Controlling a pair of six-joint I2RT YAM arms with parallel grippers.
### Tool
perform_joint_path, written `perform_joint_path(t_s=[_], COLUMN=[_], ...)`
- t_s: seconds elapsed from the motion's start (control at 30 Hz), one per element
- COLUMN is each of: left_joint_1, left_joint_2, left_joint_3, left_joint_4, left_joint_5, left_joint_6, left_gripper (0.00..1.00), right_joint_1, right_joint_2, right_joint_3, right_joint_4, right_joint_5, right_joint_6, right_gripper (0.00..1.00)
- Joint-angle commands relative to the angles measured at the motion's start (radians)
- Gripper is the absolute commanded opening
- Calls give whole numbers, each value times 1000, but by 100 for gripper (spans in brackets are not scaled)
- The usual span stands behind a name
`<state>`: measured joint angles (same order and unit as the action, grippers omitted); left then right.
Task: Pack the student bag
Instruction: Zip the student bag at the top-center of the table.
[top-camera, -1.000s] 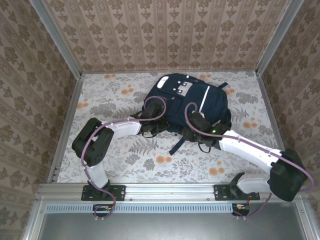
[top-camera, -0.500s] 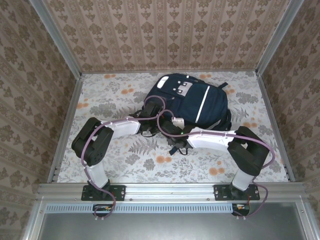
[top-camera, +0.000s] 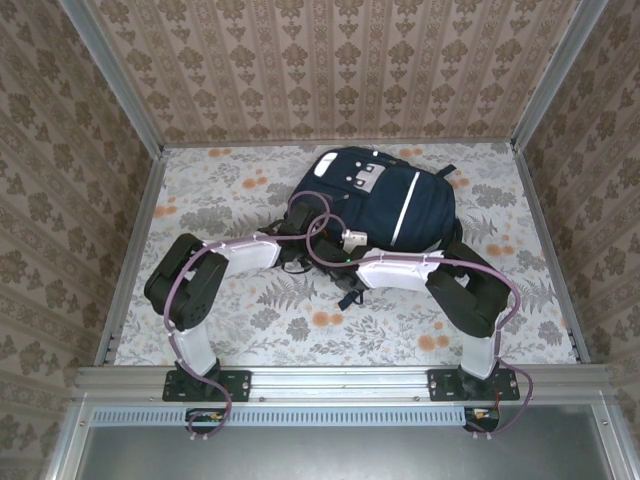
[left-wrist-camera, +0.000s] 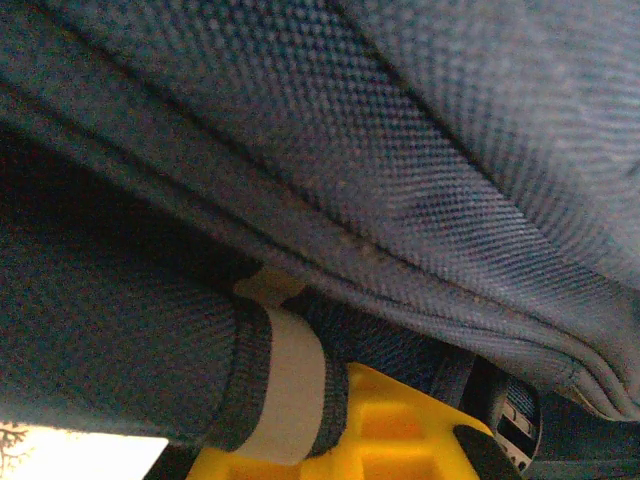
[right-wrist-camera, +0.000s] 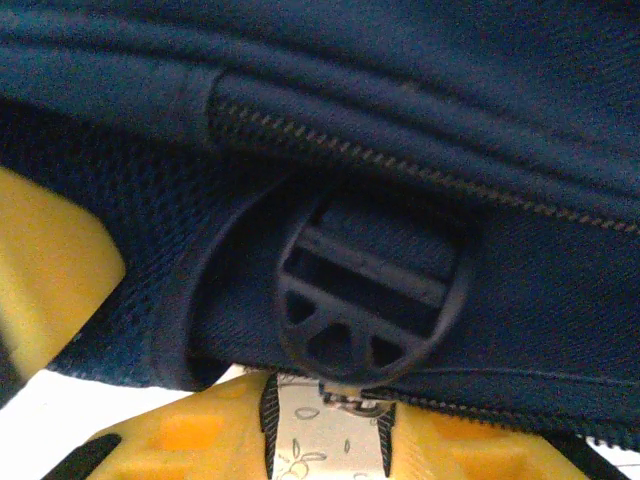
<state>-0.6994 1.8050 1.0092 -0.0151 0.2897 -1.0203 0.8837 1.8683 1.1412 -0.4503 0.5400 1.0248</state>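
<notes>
The right arm has folded back on itself, and the right gripper (top-camera: 340, 242) has swung left along the bag's near edge to sit just beside the left gripper (top-camera: 300, 245). Both are pressed against the near left corner of the student bag (top-camera: 395, 200), so neither arm is clearly closer. The bag lies flat at the middle of the flowered table (top-camera: 215, 215), beyond the fingers and to their right. Its long axis seems to run roughly left to right.

Up close, a black buckle (right-wrist-camera: 370, 300) and a zip (right-wrist-camera: 400, 165) face the right fingers, which are still partly open. A white band (left-wrist-camera: 290, 385) drapes over the left fingers. I cannot tell whether either pair is pinching anything, and no opening in the bag is visible.
</notes>
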Motion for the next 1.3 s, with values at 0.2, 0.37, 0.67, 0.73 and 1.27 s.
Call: perform_joint_path(t_s=[0.2,0.37,0.67,0.73,1.27], left_joint_1=[4,6,27,37,156], left_joint_2=[13,13,18,12,-21], left_joint_3=[31,40,44,42,10], left_joint_4=[33,24,15,11,-27], left_joint_5=[29,27,31,25,8], left_joint_6=[31,32,34,34,63], left_gripper=[0,0,0,0,0], right_joint_1=[-37,-41,-43,-43,-74], right_joint_2=[-28,-57,-121,-156,-419], right_joint_3=[-56,-99,-126,-144,-349], right_joint_4=[55,119,111,116,22], right_joint_5=[54,47,27,13,-58], right_joint_6=[-32,-52,-94,-105,-98], right_gripper=[24,6,0,0,0])
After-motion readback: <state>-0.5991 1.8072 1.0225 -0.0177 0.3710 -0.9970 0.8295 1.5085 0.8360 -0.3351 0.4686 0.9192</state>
